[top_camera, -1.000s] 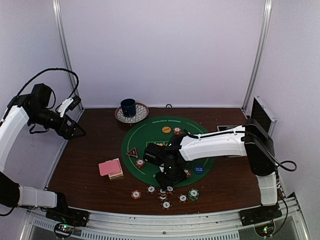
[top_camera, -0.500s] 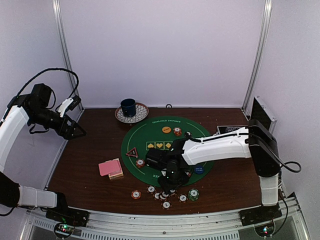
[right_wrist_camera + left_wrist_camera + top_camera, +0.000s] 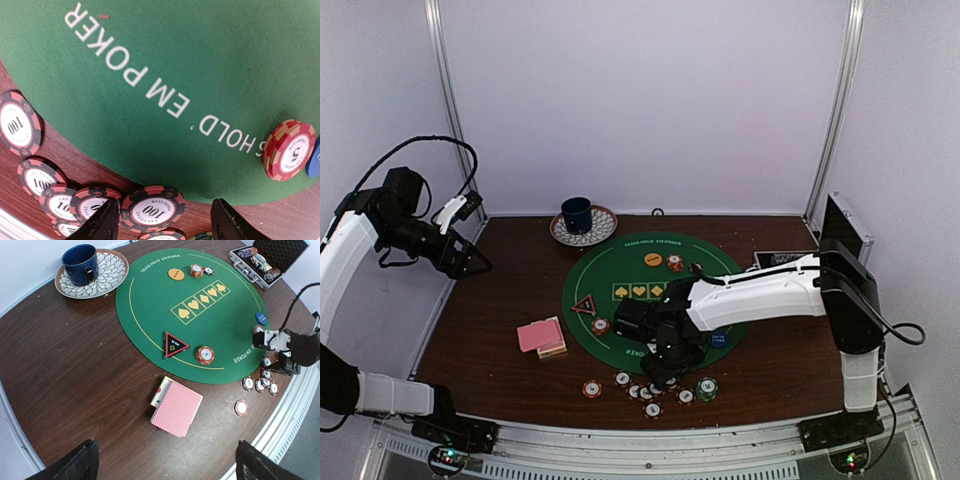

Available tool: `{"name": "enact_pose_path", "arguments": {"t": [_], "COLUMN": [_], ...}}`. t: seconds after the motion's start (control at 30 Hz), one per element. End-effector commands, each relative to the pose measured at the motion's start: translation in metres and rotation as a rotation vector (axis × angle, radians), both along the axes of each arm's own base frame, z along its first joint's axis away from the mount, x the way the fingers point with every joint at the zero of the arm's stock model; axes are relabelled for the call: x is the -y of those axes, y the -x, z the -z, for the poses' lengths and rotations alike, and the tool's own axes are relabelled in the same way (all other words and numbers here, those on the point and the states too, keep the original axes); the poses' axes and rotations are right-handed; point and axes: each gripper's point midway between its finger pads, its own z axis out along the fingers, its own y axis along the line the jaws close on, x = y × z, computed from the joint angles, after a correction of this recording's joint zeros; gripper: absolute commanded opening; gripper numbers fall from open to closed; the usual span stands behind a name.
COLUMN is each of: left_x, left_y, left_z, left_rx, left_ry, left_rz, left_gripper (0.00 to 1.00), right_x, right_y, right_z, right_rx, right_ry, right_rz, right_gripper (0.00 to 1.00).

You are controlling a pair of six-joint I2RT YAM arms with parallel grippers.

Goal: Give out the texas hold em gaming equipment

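Several poker chips (image 3: pixel 25 125) lie on the table (image 3: pixel 272 220) by the green mat (image 3: pixel 175 75), near side; the right gripper (image 3: pixel 165 212) hovers over one, jaws released. The left gripper (image 3: pixel 165 455) hangs far left, jaws spread.

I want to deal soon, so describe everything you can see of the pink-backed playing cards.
The pink-backed playing cards lie face down as one flat stack on the brown wooden table, just outside the green mat, near the triangle marker. The top back shows a fine pink lattice print. A pale layer with a small red mark juts out from under one side, slightly askew. Only the table touches the stack.
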Motion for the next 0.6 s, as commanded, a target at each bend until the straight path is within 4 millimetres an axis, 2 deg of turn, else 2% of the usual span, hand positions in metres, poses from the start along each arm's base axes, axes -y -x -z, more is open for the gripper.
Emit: {"name": "enact_pose_path", "arguments": {"t": [0.0,0.1,0.3,0.43,0.57], "left_x": [0.003,0.003,0.002,0.002,0.003], "left_y": [-0.001,-0.001,-0.001,-0.001,-0.002], "left_z": [-0.008,-0.008,-0.007,-0.008,-0.010], "left_rx": [0.013,0.011,0.010,0.011,0.011], "left_ry": [0.028,0.030,0.025,0.029,0.038], "left_rz": [0.001,0.001,-0.002,-0.002,-0.004], "left_gripper": [0.98,0.98,0.98,0.98,0.98], "right_x": [0.024,0.020,0.021,0.029,0.027], "right_y": [0.010,0.016,0.023,0.027,0.029], "right_z": [0.013,0.020,0.031,0.034,0.035], "right_rx": [-0.027,-0.060,-0.114,-0.132,-0.154], "right_ry": [0.083,0.057,0.034,0.038,0.004], "right_rz": [-0.006,0.007,0.047,0.073,0.091], "right_gripper": [0.66,0.64,0.54,0.54,0.54]}}
